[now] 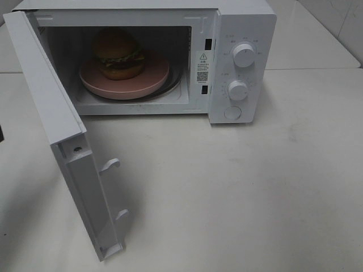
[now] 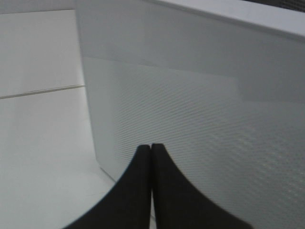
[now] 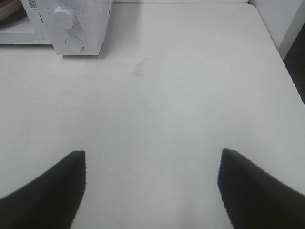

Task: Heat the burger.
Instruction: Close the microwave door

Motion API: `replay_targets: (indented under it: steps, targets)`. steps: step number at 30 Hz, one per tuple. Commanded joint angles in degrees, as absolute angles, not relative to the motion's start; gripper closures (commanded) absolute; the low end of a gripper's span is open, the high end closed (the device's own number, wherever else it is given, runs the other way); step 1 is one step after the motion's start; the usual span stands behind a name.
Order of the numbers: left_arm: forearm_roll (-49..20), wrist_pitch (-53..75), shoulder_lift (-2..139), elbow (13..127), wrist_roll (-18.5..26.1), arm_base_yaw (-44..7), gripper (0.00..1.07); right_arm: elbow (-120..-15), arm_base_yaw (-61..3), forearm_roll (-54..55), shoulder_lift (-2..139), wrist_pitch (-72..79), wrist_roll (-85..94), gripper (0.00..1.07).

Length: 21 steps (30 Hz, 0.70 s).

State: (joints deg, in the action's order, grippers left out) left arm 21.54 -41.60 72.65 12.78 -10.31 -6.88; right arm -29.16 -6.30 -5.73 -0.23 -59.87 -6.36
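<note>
Tabletop [image 3: 167,95], burger [image 1: 118,54] in microwave [image 1: 258,34], right gripper [image 3: 152,151] apart

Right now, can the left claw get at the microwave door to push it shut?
Probably yes: the shut left claw points straight at the outer face of the open door, close up, with nothing showing between them.

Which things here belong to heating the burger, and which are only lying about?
Belong: burger, pink plate under it, microwave, its open door, upper knob, lower knob, shut left pincer by the door.
Only there: white table, warning sticker.
</note>
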Motion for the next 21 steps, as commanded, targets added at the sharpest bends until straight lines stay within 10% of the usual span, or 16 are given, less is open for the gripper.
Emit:
replay_targets:
  steps: [1, 21]
  targets:
    - [17.9, -44.4, 75.4, 13.9, -8.0, -10.5, 1.07, -29.0, -6.1, -5.7, -1.8, -59.5, -6.0, 0.32]
    - [-6.9, -51.1, 88.5, 21.8, 1.7, -28.1, 1.07, -29.0, -6.1, -5.7, -1.8, -59.5, -5.9, 0.32]
